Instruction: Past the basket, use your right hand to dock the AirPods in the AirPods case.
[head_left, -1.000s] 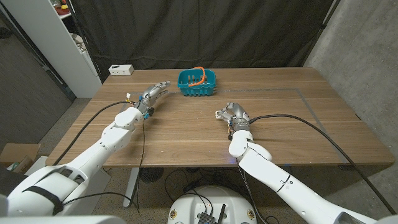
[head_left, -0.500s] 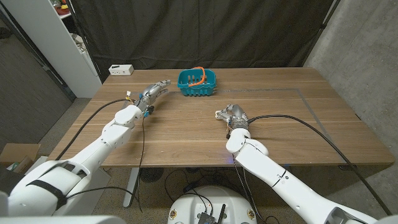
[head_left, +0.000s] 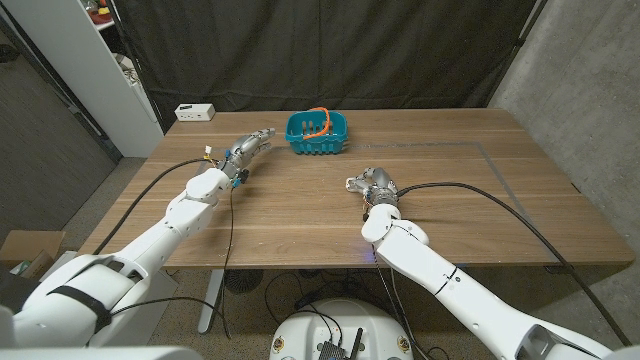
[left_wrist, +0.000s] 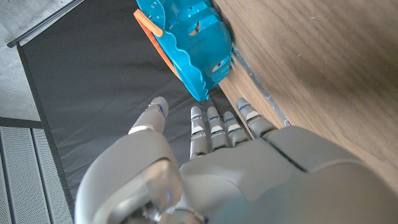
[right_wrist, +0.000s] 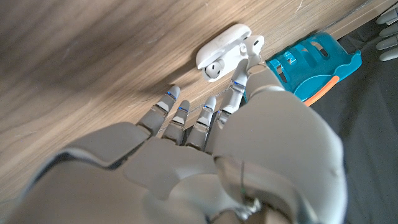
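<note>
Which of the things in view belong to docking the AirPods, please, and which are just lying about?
Part of the job:
- AirPods case, lid open, on the table in front of the right hand's fingers
- right hand
- teal basket, the landmark

Just there:
- left hand, holding nothing, beside the basket
- white box at the table's far left corner
- wooden table

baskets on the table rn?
1. The teal basket with an orange handle sits at the table's far middle, just ahead of the left hand and beyond the right hand.
</note>
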